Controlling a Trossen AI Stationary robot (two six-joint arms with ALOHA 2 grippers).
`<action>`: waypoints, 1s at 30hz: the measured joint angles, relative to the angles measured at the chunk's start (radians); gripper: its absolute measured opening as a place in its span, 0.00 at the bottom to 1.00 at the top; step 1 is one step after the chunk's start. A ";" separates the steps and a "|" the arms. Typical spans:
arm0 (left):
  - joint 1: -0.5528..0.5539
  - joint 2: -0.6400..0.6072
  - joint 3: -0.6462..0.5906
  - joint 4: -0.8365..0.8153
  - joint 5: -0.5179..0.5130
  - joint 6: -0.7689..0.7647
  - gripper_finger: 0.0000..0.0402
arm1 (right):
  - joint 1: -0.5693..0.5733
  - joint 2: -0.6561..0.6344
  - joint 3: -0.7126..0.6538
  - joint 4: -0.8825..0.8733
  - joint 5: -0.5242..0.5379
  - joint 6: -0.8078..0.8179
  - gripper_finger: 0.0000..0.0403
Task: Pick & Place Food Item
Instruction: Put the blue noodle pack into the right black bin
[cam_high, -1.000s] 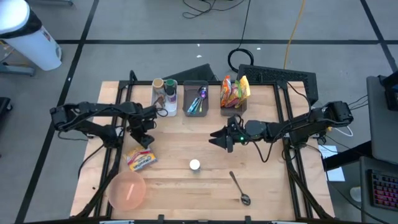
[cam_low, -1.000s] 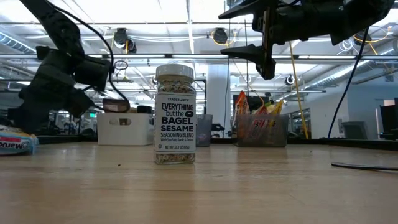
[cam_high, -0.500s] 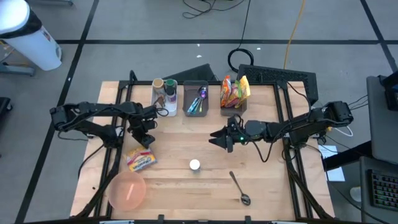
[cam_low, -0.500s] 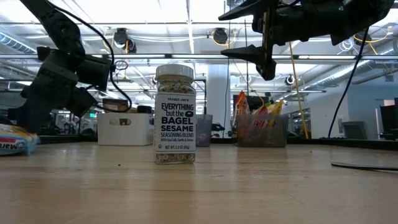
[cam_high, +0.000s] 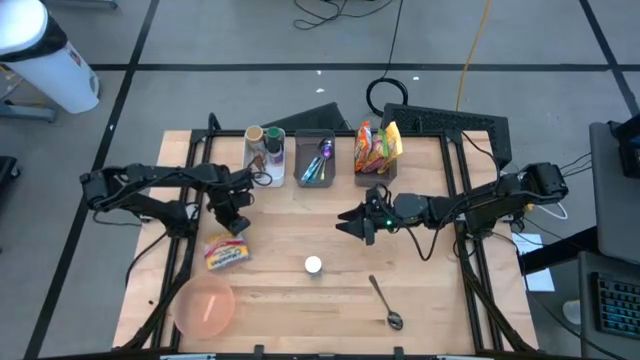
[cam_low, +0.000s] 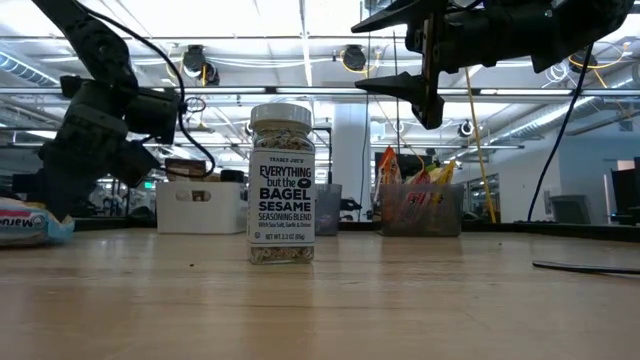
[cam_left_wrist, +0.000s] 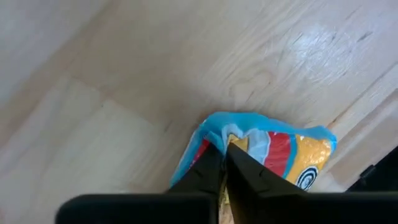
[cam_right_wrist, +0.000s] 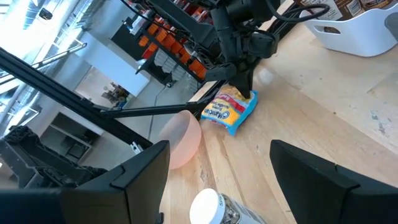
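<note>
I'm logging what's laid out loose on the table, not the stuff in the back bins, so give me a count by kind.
Snack packets: 1, the blue and yellow packet, pinched by the left hand
Seasoning jars: 1, bagel sesame jar
Bowls: 1, pink bowl
Spoons: 1, metal spoon
Total: 4

Seasoning jar (cam_low: 281, 185) reads "EVERYTHING but the BAGEL SESAME".

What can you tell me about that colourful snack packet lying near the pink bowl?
The crinkly foil snack packet, yellow and red with light blue ends, lies flat on the pale wooden table, just behind the translucent pink plastic bowl. The left gripper has its jaws pinched shut on the packet's blue end seam. Its printed lettering is too small to read.
</note>
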 joint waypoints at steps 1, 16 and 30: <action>0.000 0.000 0.000 0.006 0.003 -0.001 0.02 | 0.000 0.000 0.000 0.000 0.000 0.000 0.67; 0.000 -0.133 0.168 0.125 0.088 -0.032 0.01 | 0.000 0.000 0.000 0.000 0.001 -0.007 0.67; -0.041 -0.210 0.353 0.509 0.075 -0.193 0.01 | -0.057 -0.066 0.000 0.238 0.006 -0.185 0.67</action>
